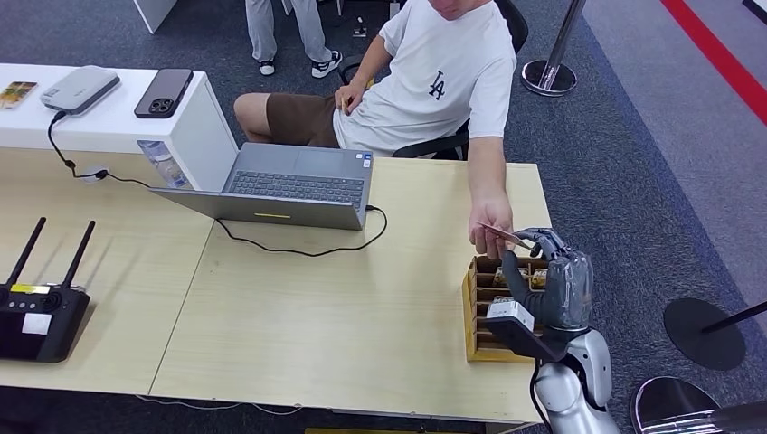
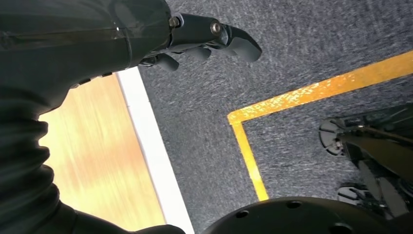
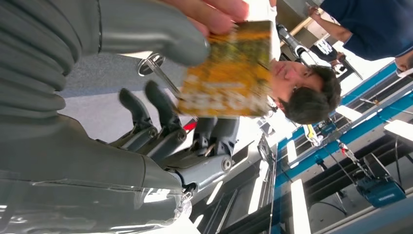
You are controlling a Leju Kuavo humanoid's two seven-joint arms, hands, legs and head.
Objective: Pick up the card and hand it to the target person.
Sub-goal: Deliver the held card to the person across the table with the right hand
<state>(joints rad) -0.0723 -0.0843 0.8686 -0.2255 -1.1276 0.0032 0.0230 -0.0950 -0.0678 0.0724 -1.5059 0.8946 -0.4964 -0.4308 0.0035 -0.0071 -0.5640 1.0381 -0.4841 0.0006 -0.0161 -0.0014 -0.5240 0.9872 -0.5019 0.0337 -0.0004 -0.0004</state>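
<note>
Handover geometry is the whole story right now, so here's how I read it. The card [image 1: 500, 234] sits at the fingertips of my opened right hand [image 1: 553, 278], no longer pinched, raised just above the wooden card rack [image 1: 472, 316] at the right end of the worktop [image 1: 344, 316]. The seated person's hand [image 1: 489, 224] is already on the card's far edge, fingertips touching it, so the card bridges the two hands with its long axis running roughly from my hand out toward them. In the right wrist view the orange printed face [image 3: 229, 68] is turned toward the camera, with the person's fingers over its edge. My left hand [image 2: 214, 39] hangs down beside the worktop over the carpet, fingers loosely apart and holding nothing, well apart from all this. So it's the right hand's call: I'd guess drawing back is what comes next, and the risk is moving away before their grip is firm.
</note>
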